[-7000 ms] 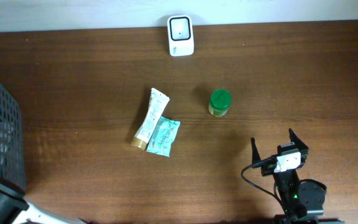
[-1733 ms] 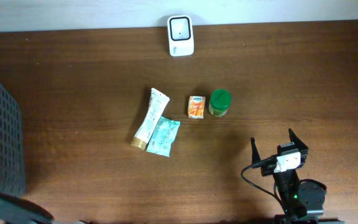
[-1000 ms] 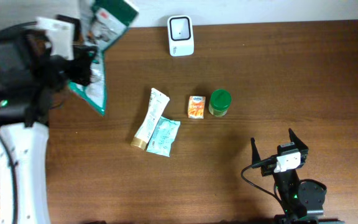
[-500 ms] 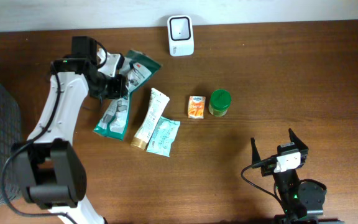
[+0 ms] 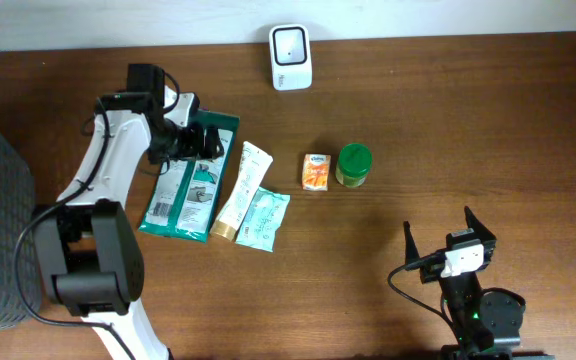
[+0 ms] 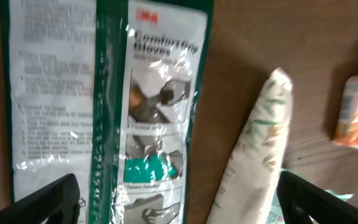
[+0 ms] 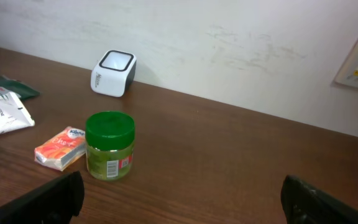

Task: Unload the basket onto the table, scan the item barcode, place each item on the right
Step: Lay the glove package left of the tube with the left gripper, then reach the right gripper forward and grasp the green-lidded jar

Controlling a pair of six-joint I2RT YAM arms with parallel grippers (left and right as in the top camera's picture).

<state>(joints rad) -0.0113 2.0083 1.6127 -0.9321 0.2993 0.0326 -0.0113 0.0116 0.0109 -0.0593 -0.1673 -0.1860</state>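
Since half a second ago the green package (image 5: 183, 190) has come down and lies flat just left of the tube (image 5: 241, 188), with the left gripper (image 5: 198, 142) above it now wide and empty, so scanning at the scanner (image 5: 291, 57) seems not yet done.

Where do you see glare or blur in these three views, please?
Left wrist: white glare streaks on the clear film of the green 3M package, and the orange packet at the right edge is blurred. Right wrist: the green-lidded jar is sharp and evenly lit. Overhead: sharp, no glare.
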